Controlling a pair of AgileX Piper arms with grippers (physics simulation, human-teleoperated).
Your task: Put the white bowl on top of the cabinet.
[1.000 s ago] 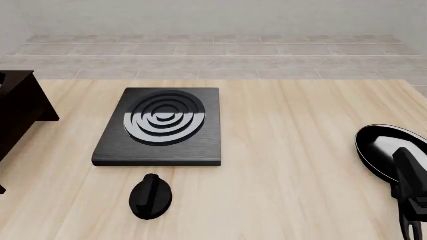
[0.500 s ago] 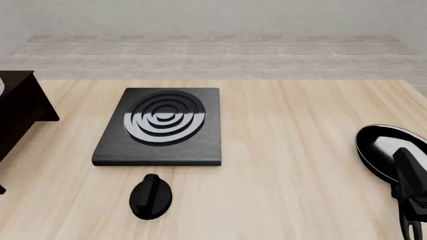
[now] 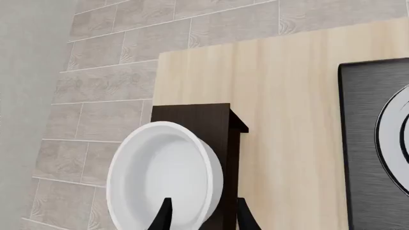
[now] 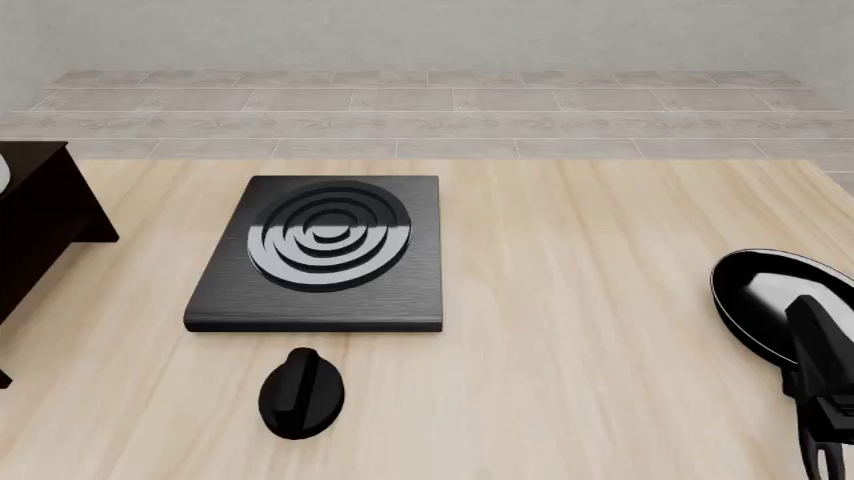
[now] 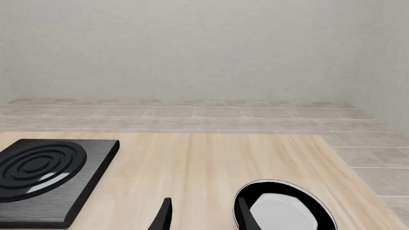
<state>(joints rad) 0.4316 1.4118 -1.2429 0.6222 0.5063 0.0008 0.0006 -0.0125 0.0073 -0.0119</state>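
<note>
Right arm (image 4: 817, 370): matte black, blocky angular housing narrowing to thinner jointed segments, seen only in part at the counter's near right corner. Right gripper (image 5: 203, 214): two slim black fingers, tapered and slightly curved, smooth, with no visible markings. Left gripper (image 3: 203, 215): the same pair of slim, black, tapered fingers (image 3: 164, 215); the rest of that arm is out of view.

The table (image 4: 601, 260) has a pale wood-grain top with straight edges. Beyond the table's far edge, a floor (image 4: 441, 110) of grey-beige rectangular tiles runs in rows to a plain, pale grey-green wall (image 4: 427, 30). The same tiles continue past the table's sides. Light is soft and even, without hard shadows.
</note>
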